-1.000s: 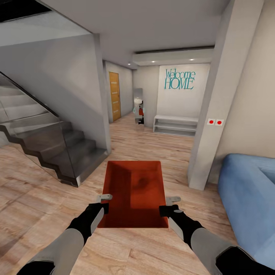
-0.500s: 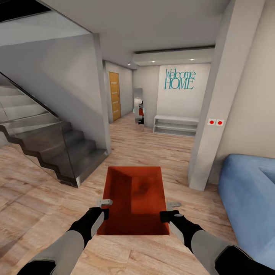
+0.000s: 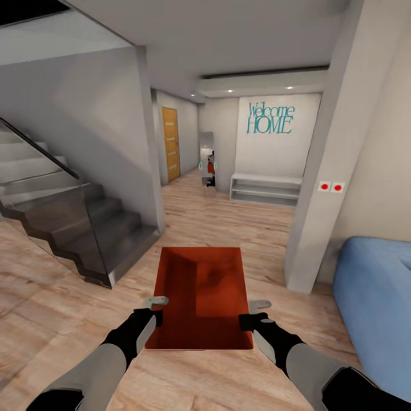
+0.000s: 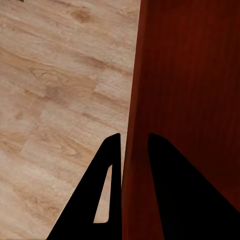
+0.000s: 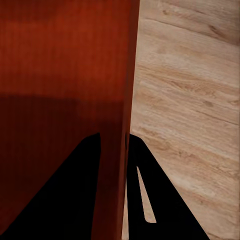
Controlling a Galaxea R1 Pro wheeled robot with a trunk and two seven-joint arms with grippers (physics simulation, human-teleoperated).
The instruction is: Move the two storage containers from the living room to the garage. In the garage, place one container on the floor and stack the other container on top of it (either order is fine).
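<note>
Carrying one container out of the living room, held level above the plank floor, in front of the trunk. Left gripper clamped on the left wall, a finger on each side; right gripper pinched likewise on the right wall. Best kept level and steady, both arms matched, driving slowly toward the hallway between the stairs and the pillar, clear of the sofa. Box apparently empty, though its near end lies in shadow. Garage not yet reached.
</note>
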